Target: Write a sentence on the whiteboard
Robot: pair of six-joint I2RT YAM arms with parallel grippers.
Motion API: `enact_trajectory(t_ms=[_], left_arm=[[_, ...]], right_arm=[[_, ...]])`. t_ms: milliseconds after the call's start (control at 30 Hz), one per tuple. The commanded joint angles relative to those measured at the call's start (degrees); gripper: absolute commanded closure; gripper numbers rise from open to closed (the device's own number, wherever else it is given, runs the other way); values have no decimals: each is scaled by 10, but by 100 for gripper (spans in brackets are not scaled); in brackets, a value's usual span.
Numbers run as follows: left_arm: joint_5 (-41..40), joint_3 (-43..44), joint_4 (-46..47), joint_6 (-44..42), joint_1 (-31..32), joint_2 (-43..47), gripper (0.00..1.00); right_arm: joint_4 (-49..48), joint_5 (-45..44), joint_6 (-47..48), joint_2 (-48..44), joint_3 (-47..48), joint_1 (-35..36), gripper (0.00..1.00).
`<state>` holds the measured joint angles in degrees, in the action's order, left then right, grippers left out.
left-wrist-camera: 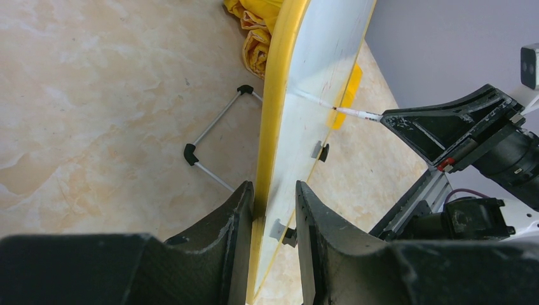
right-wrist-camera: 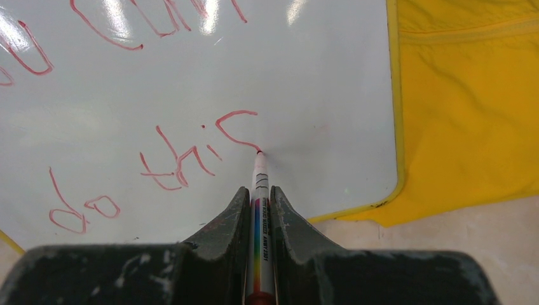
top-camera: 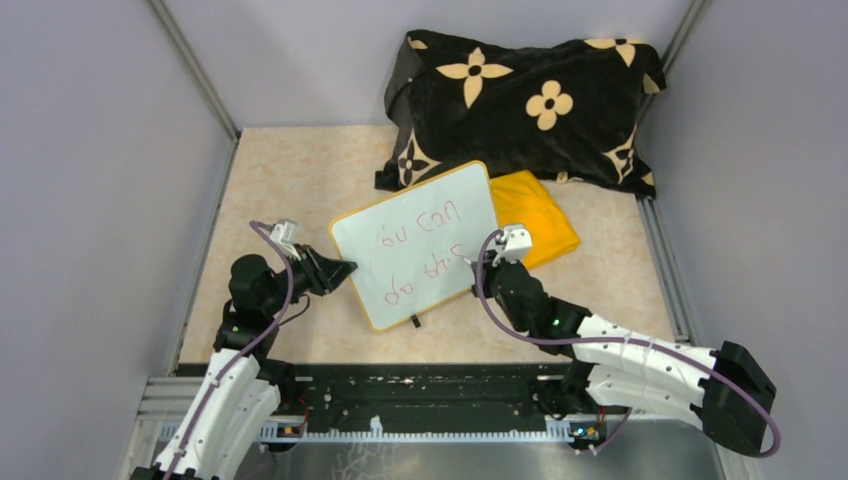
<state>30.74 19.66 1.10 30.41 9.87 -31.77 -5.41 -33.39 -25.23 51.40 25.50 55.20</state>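
Observation:
The whiteboard (top-camera: 455, 205), white with a yellow rim, stands tilted in the middle of the table. My left gripper (top-camera: 345, 268) is part open around its left edge; in the left wrist view the fingers (left-wrist-camera: 238, 216) straddle the rim of the whiteboard (left-wrist-camera: 318, 70). The sentence (top-camera: 425, 250) is in red letters in two lines; the lower line reads "do this" (right-wrist-camera: 184, 159). My right gripper (right-wrist-camera: 257, 194) is shut on a white marker (right-wrist-camera: 261, 181) with a rainbow stripe. The marker's red tip touches the whiteboard (right-wrist-camera: 318, 82) at the end of the last "s".
A folded yellow cloth (top-camera: 545, 220) lies under the board's right edge, also in the right wrist view as the cloth (right-wrist-camera: 470, 114). A black pillow with tan flowers (top-camera: 520, 100) sits behind. A wire stand (left-wrist-camera: 210, 136) props the board from behind. Grey walls close in on both sides.

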Motion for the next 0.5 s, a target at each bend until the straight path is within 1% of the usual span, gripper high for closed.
enact_trajectory(t_ms=[0,467], left_arm=[[15,-3,19,5,0,-1,64],[15,-3,19,5,0,0,63]], right_arm=[[13,10,-3,-4,-7,-7,100],[-3,69,-12,15,-2,-8,100]])
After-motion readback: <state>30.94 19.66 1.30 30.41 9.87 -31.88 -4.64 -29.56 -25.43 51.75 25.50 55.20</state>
